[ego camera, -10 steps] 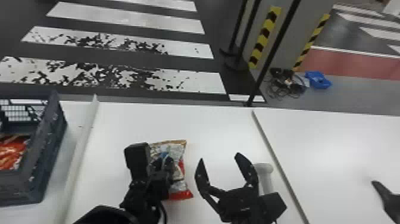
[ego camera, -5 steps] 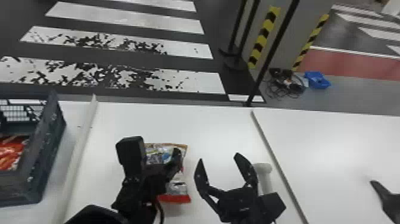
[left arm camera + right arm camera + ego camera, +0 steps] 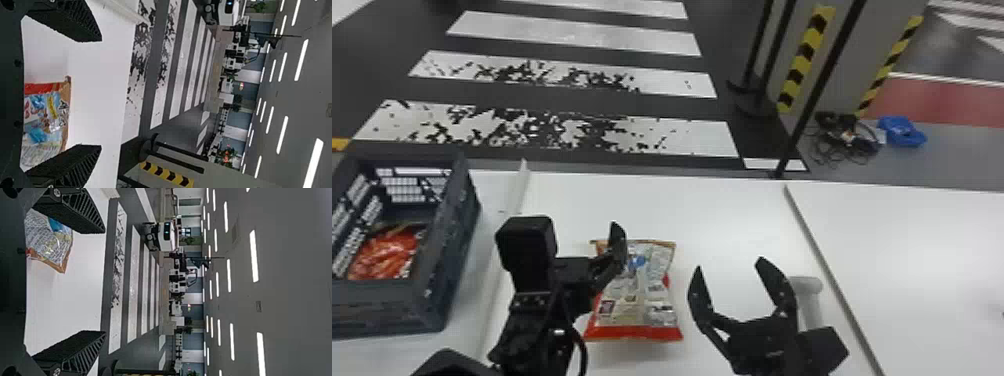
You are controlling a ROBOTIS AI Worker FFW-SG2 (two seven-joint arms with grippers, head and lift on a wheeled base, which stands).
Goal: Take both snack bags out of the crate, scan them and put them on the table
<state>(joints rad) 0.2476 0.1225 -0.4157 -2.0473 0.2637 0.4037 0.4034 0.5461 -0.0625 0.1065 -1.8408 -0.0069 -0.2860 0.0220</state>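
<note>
A dark gray plastic crate with slotted walls (image 3: 452, 250) sits on a white counter (image 3: 732, 220), at the robot's left. Inside it lies an orange-red snack bag (image 3: 387, 255), low down near the crate's bottom.

The other snack bag, silver and printed, with a bright red end (image 3: 637, 310), lies on the counter, out of the crate and apart from it. A raised pale strip (image 3: 507, 220) runs along the counter between the crate and this bag.

The robot's left gripper (image 3: 609, 260) hovers over the bag's left side and covers part of it. Its black, ridged fingers (image 3: 74, 168) are spread wide and grasp nothing; in the left wrist view, the bag shows in the space between them.

The right gripper (image 3: 732, 280) hangs to the right of the bag, fingers apart and empty. Just beside it, partly hidden behind it, is a pale gray object with a rounded head (image 3: 809, 290).

Beyond the counter, worn white crosswalk stripes (image 3: 557, 125) cross a dark floor, and a gray pillar (image 3: 842, 80) bears yellow-and-black striped bands. A blue item (image 3: 902, 132) and tangled black cables (image 3: 847, 137) lie near its foot.
</note>
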